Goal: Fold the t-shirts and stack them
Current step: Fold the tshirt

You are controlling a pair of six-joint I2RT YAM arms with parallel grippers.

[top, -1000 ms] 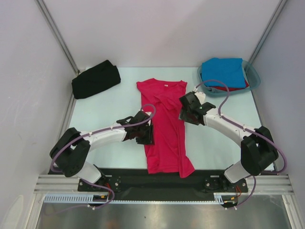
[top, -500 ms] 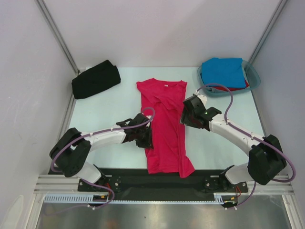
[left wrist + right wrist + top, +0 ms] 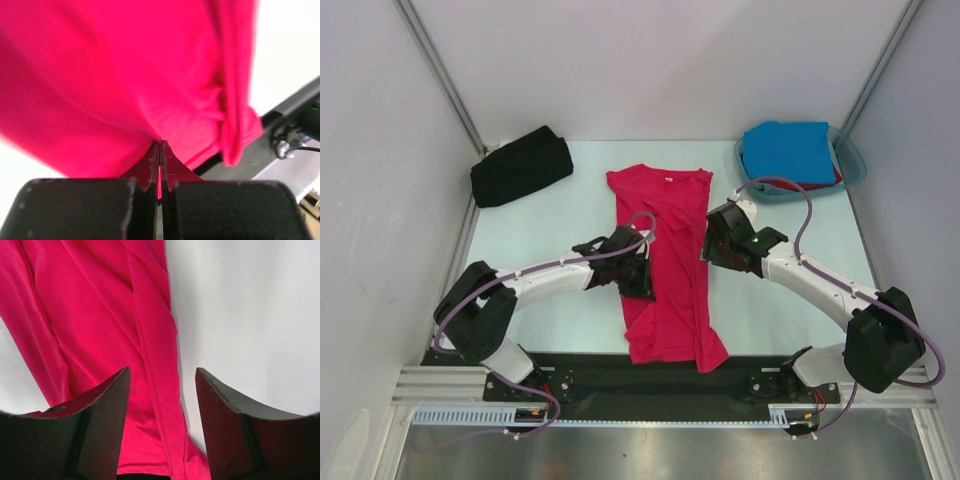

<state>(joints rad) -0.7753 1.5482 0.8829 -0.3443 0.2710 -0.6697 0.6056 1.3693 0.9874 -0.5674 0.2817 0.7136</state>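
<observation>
A crimson-pink t-shirt [image 3: 665, 265] lies lengthwise in the middle of the table, its sides folded in and its white neck label at the far end. My left gripper [image 3: 638, 280] is shut on the shirt's left edge, and the pinched cloth [image 3: 161, 150] rises between its fingertips. My right gripper [image 3: 712, 240] hangs open over the shirt's right edge [image 3: 160, 365], one finger [image 3: 107, 405] above the cloth, the other [image 3: 220, 405] above bare table. A folded black t-shirt [image 3: 520, 166] rests at the far left. A bright blue t-shirt [image 3: 790, 150] lies on a red one [image 3: 838, 176] in the tub.
The translucent teal tub [image 3: 850, 160] stands at the far right corner. White walls with metal posts enclose the table on three sides. A black rail [image 3: 650, 375] runs along the near edge, just below the shirt's hem [image 3: 240, 135].
The left gripper slid right onto the shirt's left edge and closed on it. The right gripper shifted slightly right and stayed open.
</observation>
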